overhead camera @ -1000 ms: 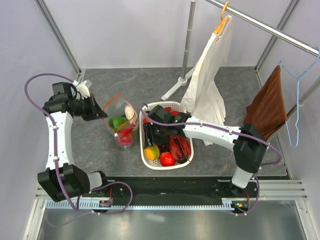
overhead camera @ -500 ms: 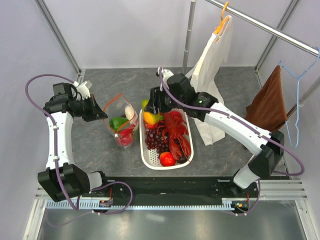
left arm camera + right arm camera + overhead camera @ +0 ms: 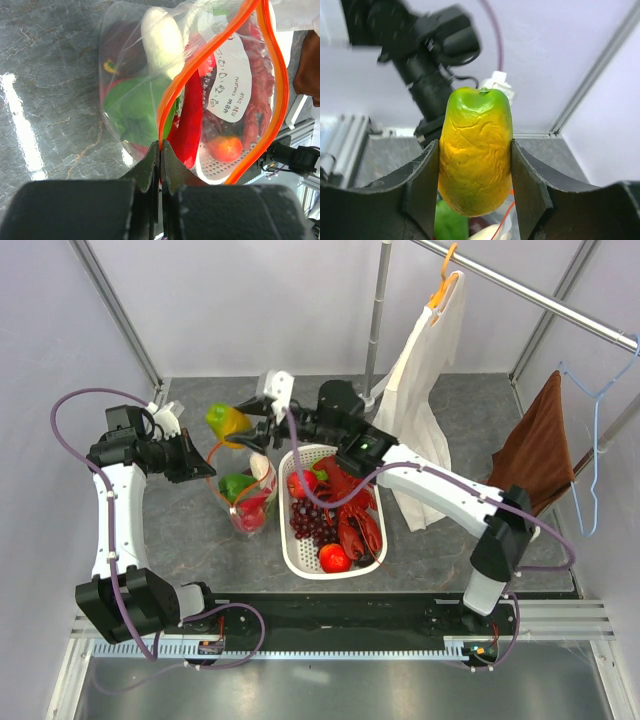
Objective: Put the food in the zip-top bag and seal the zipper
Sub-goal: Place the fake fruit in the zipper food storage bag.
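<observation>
The clear zip-top bag [image 3: 245, 492] stands open on the table, left of the white basket [image 3: 286, 540]. My left gripper [image 3: 160, 146] is shut on its orange zipper [image 3: 166, 95], holding the mouth up. Inside the bag lie a green pepper [image 3: 132, 107], a white radish [image 3: 162, 40], a red chili [image 3: 191, 125] and a dark purple piece [image 3: 120, 50]. My right gripper [image 3: 476, 165] is shut on a yellow-green fruit [image 3: 476, 150], held in the air just above and behind the bag's mouth [image 3: 227, 421]. A red lobster [image 3: 355, 515], grapes [image 3: 312, 522] and red fruits [image 3: 335, 558] lie in the basket.
A metal rack pole [image 3: 377, 310] stands behind the basket with a white garment [image 3: 420, 410] hanging down to the table. A brown cloth [image 3: 535, 455] and a blue hanger [image 3: 595, 440] hang at the right. The left arm's base link [image 3: 120, 520] rises left of the bag.
My right gripper lifted the yellow-green fruit out of the basket and carried it left and back, to above the bag. The left gripper and the bag stayed put.
</observation>
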### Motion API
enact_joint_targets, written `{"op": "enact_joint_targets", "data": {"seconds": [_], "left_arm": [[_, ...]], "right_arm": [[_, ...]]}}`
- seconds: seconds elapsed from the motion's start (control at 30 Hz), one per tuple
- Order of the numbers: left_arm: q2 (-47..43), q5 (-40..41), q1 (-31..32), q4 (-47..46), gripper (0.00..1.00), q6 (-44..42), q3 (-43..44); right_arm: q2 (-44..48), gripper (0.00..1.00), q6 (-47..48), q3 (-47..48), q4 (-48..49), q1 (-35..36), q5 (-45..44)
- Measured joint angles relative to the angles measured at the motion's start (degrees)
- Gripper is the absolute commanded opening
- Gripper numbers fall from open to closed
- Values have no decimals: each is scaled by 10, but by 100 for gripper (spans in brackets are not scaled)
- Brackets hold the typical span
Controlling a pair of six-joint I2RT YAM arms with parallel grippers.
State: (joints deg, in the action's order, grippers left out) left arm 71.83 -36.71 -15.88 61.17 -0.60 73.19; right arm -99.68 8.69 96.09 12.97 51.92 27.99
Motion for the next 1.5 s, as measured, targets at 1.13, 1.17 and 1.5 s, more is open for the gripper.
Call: {"op": "enact_joint_targets", "data": {"seconds": [1.13, 1.17, 1.5], "left_arm": [[-5, -8, 0, 25, 2, 4, 15], [-6, -8, 0, 26, 2, 7, 15], [-24, -9, -18, 32, 2, 29, 15]], "right_arm": [[-92, 94, 380, -67, 29, -4, 96], [-87, 94, 367, -73, 31, -3, 96], [-11, 82, 138, -85, -4, 2, 41]]}}
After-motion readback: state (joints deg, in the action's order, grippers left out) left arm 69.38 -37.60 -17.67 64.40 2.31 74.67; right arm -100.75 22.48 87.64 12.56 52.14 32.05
